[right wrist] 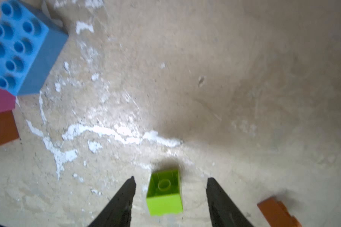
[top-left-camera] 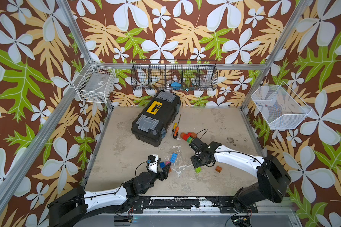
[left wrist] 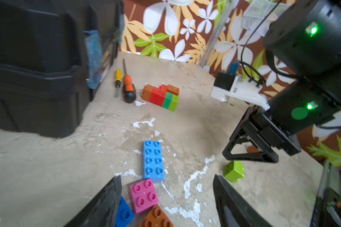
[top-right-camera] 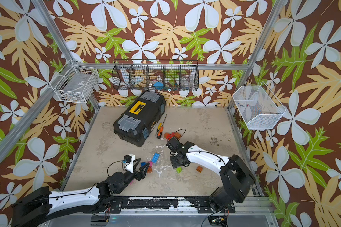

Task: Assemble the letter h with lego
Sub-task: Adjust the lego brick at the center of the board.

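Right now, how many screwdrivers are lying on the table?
2. A small yellow-handled screwdriver and a larger orange-handled screwdriver lie side by side on the table, just beside the black toolbox. None other shows, though the closed toolbox could hide more.

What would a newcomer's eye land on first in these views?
The loud floral wallpaper on every wall, then the black toolbox with its yellow handle at the back of the table. Beside it, a row of orange, red and green bricks sits next to two screwdrivers. Nearer the arms, a lime brick lies tipped on its side between the right arm's jaws, which stand open and touch it nowhere.
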You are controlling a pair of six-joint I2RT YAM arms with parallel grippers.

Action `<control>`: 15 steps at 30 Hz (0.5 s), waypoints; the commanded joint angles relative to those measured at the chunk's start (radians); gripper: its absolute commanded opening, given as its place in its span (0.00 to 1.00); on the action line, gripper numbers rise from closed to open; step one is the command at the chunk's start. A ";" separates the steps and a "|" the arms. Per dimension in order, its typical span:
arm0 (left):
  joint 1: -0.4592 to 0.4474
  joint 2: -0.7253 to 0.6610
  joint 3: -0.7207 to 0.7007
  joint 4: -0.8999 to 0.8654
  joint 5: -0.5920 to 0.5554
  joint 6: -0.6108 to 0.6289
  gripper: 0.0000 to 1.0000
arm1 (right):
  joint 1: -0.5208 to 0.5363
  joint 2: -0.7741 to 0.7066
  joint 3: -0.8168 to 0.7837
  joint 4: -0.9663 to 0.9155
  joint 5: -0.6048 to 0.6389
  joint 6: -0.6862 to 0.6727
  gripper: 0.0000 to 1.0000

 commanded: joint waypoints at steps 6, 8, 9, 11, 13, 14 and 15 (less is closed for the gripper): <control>-0.160 0.237 0.070 0.253 0.061 0.322 0.80 | 0.001 0.002 -0.134 0.150 -0.054 0.074 0.59; -0.170 0.323 0.102 0.310 0.119 0.385 0.81 | 0.002 0.003 -0.156 0.170 -0.081 0.092 0.59; -0.171 0.362 0.122 0.323 0.145 0.401 0.81 | 0.002 -0.009 -0.161 0.173 -0.090 0.097 0.59; -0.172 0.447 0.170 0.340 0.203 0.422 0.81 | 0.001 -0.061 -0.166 0.172 -0.104 0.109 0.60; -0.172 0.513 0.198 0.386 0.246 0.424 0.81 | -0.010 -0.123 -0.166 0.169 -0.103 0.110 0.61; -0.172 0.540 0.201 0.421 0.263 0.424 0.81 | -0.023 -0.155 -0.168 0.166 -0.108 0.110 0.62; -0.172 0.559 0.202 0.451 0.272 0.427 0.81 | -0.037 -0.179 -0.166 0.160 -0.113 0.109 0.62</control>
